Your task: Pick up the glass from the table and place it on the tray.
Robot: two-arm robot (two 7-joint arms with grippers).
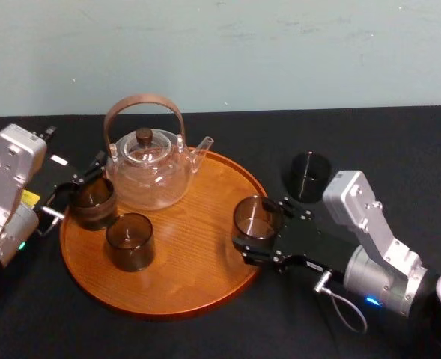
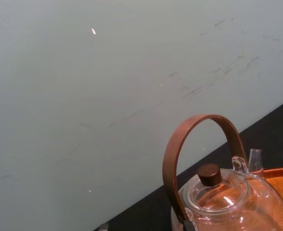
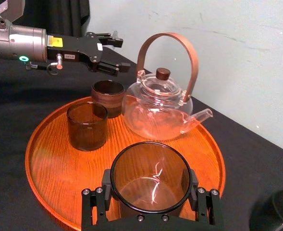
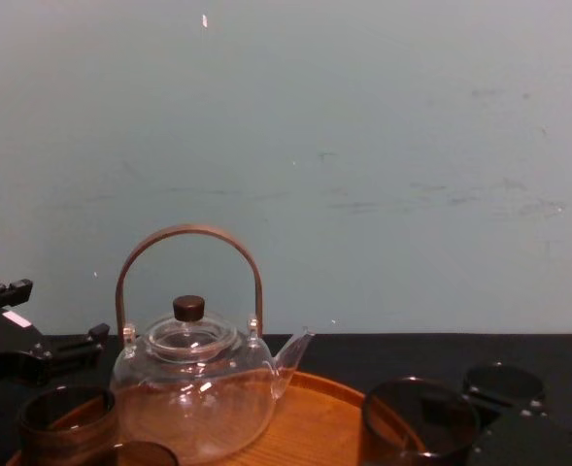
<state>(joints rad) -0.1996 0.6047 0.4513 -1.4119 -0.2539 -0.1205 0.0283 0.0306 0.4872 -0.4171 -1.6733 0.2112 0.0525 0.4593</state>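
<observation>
**A:** Where is the smoky brown round glass?

**B:** The right gripper pinches it just inside the right rim of the large round orange-brown wooden tray. The fingers hide its base, so I cannot tell whether it touches the wood.

**A:** And the left gripper?

**B:** Its fingers are spread, near the dark brown cup beside the clear glass teapot.

**A:** Anything on the matte black table?

**B:** One dark tumbler, just behind the right gripper and partly cut off in the wrist view.

right hand | grips glass | apparently over tray rim
</observation>
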